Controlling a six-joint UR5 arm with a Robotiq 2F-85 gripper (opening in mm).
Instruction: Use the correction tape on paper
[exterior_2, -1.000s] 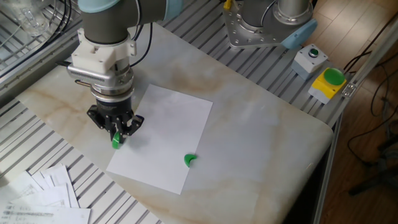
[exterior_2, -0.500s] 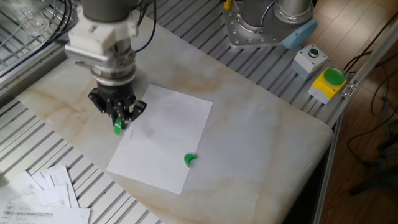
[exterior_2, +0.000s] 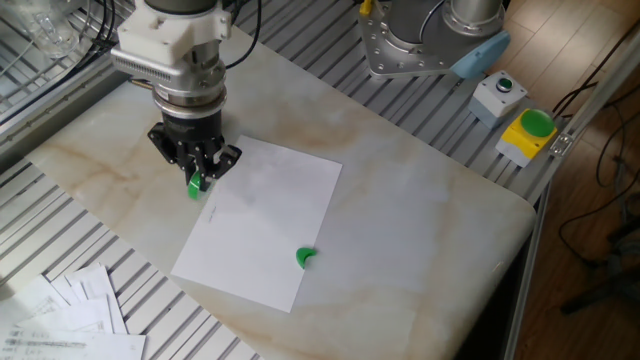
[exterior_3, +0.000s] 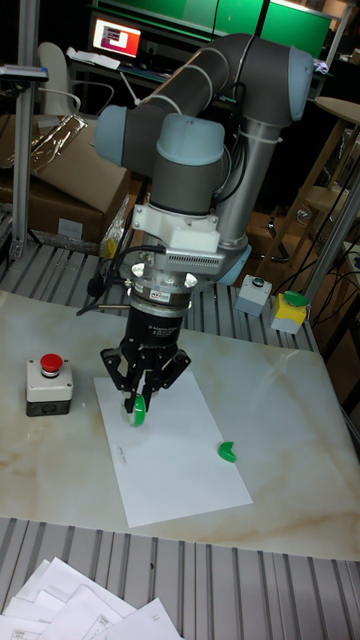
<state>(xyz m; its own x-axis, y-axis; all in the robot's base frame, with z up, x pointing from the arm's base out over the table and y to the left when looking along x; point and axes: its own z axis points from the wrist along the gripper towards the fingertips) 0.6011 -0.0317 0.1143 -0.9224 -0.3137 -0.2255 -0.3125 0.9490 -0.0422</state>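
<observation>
The correction tape (exterior_2: 196, 185) (exterior_3: 136, 409), green in a clear casing, is clamped between the fingers of my gripper (exterior_2: 199, 176) (exterior_3: 139, 398), which points straight down. Its tip hangs above the left edge of the white paper (exterior_2: 270, 220) (exterior_3: 175, 450), near the sheet's far left corner. The paper lies flat on the marble table. Faint marks run along the sheet's left side in the tall fixed view.
A small green crescent piece (exterior_2: 305, 257) (exterior_3: 227, 452) lies on the paper's near right part. A grey box with a red button (exterior_3: 48, 385) sits left of the sheet. A pile of printed sheets (exterior_2: 70, 315) lies at the front left; button boxes (exterior_2: 525, 130) at the right.
My gripper has moved away from the camera along the paper's left edge, carrying the correction tape with it. The paper and green crescent have stayed in place.
</observation>
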